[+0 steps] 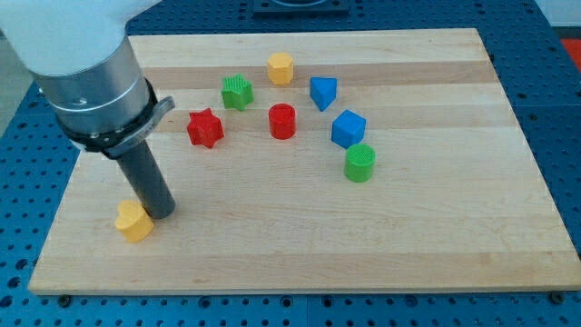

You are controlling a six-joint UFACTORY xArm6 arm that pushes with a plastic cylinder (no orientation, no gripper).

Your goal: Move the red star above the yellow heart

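Wooden board (436, 236): pale planks, lying on a blue surface; all blocks rest on it.
Arm: enters from the view's top left; a grey and white body ends in a dark rod.
My tip (162, 214): down at the board in the view's lower left, just to the right of the yellow heart, touching it or nearly so; contact cannot be confirmed.
Grasp state: no gripper fitted, so nothing is clasped or released; the rod only bears against blocks.
Yellow heart (134, 221): near the board's lower left corner, well apart from the other blocks.
Red star (205, 127): upper middle-left of the board, above and to the right of the yellow heart, well apart from it and from my tip.
Green star (237, 92): just above and right of the red star.
Yellow hexagon (280, 68): nearest the view's top.
Red cylinder (282, 121): right of the red star.
Blue triangle (322, 93): upper right of the red cylinder.
Blue cube (348, 129): below the blue triangle.
Green cylinder (359, 163): just below the blue cube.
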